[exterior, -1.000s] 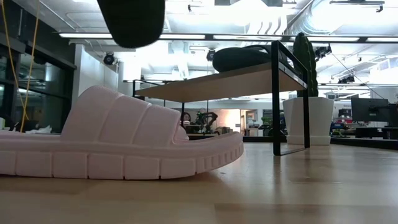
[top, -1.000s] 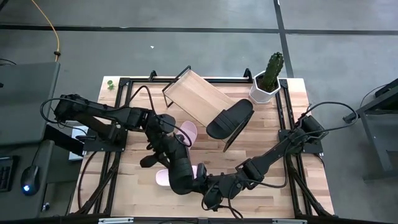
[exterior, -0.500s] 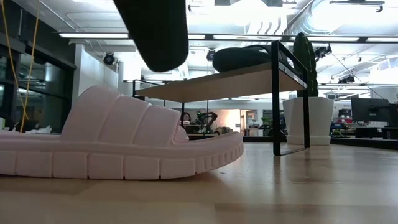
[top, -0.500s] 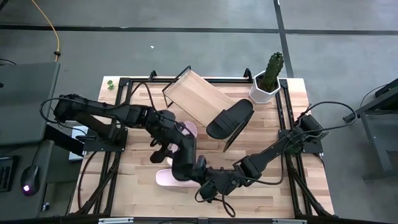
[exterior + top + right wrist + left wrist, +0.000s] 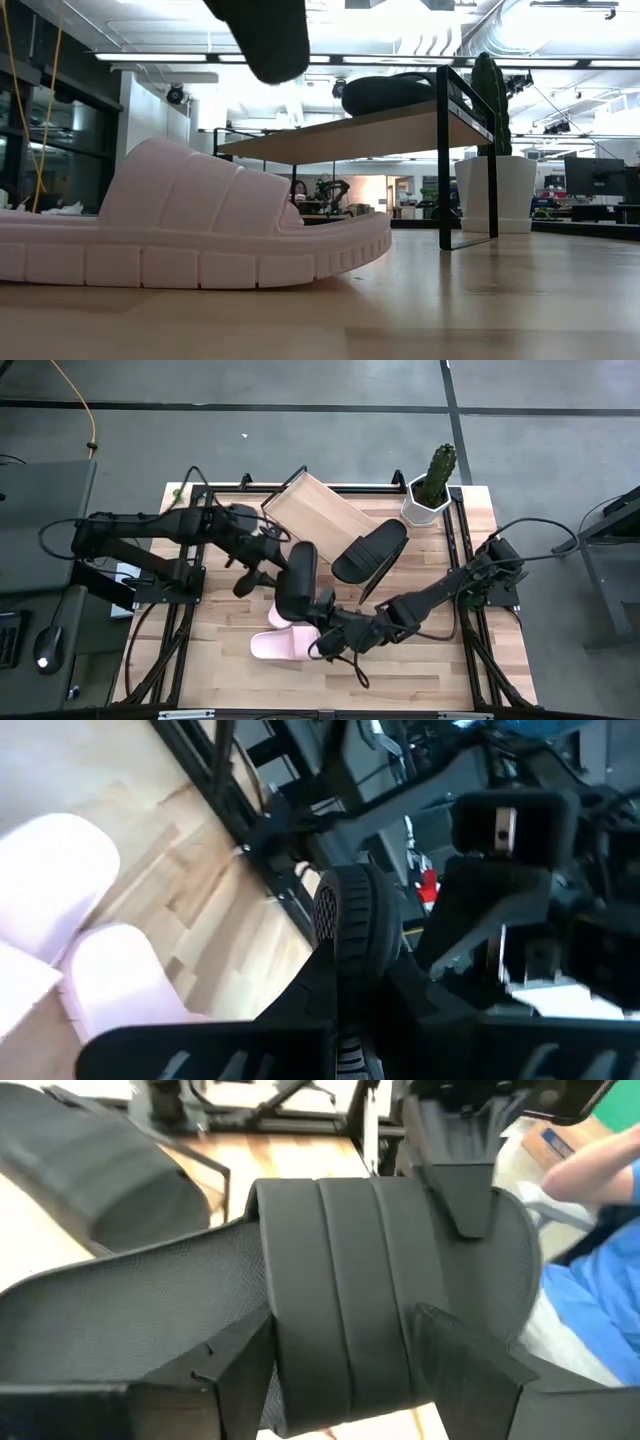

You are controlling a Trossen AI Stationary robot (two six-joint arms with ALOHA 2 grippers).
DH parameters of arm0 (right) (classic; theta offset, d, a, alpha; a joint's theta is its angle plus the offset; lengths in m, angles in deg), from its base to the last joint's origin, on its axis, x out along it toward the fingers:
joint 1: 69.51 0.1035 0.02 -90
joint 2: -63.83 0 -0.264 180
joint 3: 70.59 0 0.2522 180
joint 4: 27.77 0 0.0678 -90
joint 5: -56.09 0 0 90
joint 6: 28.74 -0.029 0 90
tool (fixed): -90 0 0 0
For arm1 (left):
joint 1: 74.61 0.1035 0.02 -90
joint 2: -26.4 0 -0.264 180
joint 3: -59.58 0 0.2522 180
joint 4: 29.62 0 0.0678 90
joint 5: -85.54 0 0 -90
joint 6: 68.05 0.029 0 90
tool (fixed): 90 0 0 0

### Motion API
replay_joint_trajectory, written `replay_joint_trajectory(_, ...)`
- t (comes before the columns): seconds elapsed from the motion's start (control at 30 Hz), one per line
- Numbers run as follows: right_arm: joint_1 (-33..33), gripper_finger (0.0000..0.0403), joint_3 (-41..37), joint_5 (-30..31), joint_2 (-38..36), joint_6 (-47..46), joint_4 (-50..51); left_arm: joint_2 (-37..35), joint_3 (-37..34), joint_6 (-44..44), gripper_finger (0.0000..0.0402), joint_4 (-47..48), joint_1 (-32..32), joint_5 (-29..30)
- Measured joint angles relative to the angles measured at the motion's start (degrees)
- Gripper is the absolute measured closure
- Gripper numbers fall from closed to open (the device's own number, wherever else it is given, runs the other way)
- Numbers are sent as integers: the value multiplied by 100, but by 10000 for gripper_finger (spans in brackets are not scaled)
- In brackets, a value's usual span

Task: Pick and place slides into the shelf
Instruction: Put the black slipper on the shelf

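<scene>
Black slide [image 5: 297, 580] held aloft; second black [image 5: 369, 552] on shelf [image 5: 310, 510]; pink pair [image 5: 281, 645] on table.

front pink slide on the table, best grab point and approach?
Judging by its pose, grip the front pink slide across its wide strap, coming straight down from above. It lies flat, sole down, and the ribbed strap arches well above the footbed, giving fingers room on both sides. The thick sole sits flush on the table, so side entry looks harder. The left gripper already holds a black slide.
</scene>
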Motion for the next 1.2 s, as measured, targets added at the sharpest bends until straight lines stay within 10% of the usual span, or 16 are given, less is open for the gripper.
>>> replay_joint_trajectory(0.6, -721, 394, 9, 903, -261, -439, 813, -611, -2, -282, 179, -19, -19, 2357)
replay_joint_trajectory(1.0, -853, 396, 18, 1925, -313, -889, 1311, -746, -11, -244, 179, 96, -36, 2736)
replay_joint_trajectory(1.2, -929, 396, 17, 1490, -340, -1176, 1442, -907, -10, -280, 179, 111, -41, 2731)
